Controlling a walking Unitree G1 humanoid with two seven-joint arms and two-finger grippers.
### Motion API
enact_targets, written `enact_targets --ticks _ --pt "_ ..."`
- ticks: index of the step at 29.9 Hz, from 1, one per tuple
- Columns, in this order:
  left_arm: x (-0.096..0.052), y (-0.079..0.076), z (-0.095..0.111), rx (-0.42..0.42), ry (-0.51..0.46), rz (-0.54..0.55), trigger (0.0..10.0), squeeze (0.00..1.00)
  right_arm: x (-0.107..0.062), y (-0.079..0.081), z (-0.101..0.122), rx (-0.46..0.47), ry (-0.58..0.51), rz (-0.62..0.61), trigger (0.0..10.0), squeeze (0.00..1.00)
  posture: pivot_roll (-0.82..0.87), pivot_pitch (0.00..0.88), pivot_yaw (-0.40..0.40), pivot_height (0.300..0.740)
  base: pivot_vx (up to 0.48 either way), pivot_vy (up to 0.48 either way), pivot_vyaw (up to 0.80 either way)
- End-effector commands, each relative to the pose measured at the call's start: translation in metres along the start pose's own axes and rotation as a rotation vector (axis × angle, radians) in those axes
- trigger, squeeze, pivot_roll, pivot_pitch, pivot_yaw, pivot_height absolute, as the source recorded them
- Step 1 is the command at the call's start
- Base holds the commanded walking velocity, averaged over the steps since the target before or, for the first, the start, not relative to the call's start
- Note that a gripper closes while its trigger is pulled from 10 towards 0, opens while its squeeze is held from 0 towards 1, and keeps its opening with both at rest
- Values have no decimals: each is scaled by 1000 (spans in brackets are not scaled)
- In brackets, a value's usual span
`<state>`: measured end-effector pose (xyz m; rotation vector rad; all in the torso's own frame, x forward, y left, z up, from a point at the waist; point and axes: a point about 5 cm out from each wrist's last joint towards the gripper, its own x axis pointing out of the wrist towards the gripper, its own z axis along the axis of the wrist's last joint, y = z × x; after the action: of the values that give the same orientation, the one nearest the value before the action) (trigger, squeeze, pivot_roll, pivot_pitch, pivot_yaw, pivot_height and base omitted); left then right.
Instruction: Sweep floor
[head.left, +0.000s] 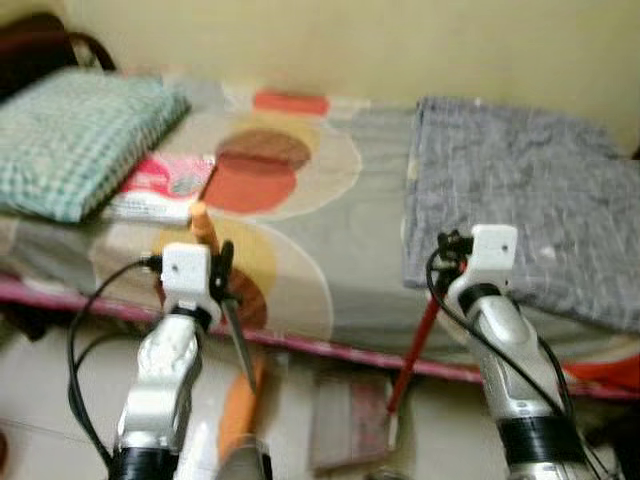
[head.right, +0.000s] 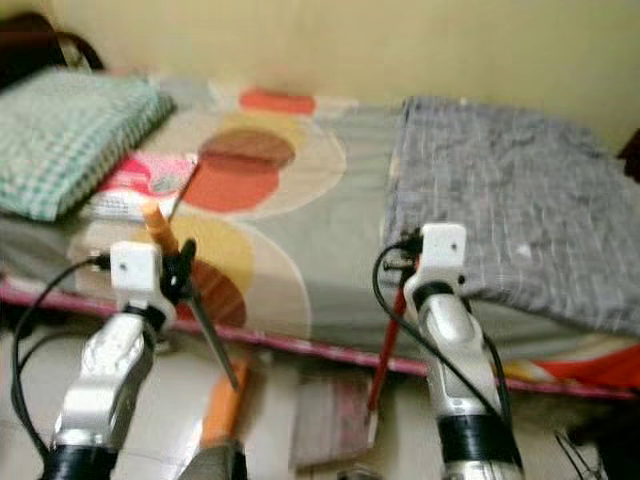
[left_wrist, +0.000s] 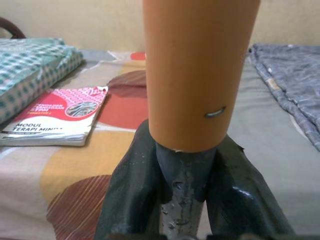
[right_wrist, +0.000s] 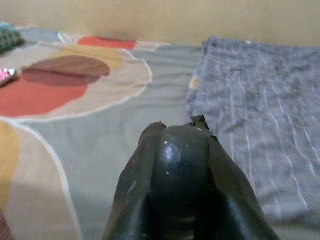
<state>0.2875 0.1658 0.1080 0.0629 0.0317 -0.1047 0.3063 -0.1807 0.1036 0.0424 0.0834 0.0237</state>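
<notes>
Broom handle (left_wrist: 200, 75) clamped upright in left pincer (left_wrist: 182, 185) — right pincer (right_wrist: 172, 170) grips red stick (head.left: 415, 350).

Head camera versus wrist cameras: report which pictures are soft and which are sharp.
Left eye view: soft all over, the book lettering unreadable. Right eye view: equally hazy, the grey blanket pattern smeared. Left wrist view: sharper, the book's title legible, the orange handle held in the left end effector crisp. Right wrist view: the right end effector slightly soft up close, dull highlights on it.
</notes>
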Motion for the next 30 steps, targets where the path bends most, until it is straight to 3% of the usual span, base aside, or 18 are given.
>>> enact_targets --ticks 1,9,11,15,23,30 --pt "1 3 2 21 2 12 10000 0 2 -1 8 0 -28 2 10000 0 -31 6 -57 740 0 0 0" --pt "1 3 5 31 -8 15 10000 0 3 2 9 -21 -31 27 10000 0 -29 20 -55 740 0 0 0" --pt "4 2 13 92 -43 8 10000 0 4 0 13 -38 -47 14 10000 0 -31 48 -59 740 0 0 0" --pt "5 3 19 99 -65 19 10000 0 5 4 17 -102 -68 51 10000 0 -33 45 -52 740 0 0 0" --pt "0 -2 11 93 -36 3 10000 0 9 12 26 -93 -103 74 10000 0 -38 35 -49 740 0 0 800" --pt "-9 17 -10 144 74 129 10000 0 7 14 22 -89 -97 86 10000 0 -34 33 -50 740 0 0 800"
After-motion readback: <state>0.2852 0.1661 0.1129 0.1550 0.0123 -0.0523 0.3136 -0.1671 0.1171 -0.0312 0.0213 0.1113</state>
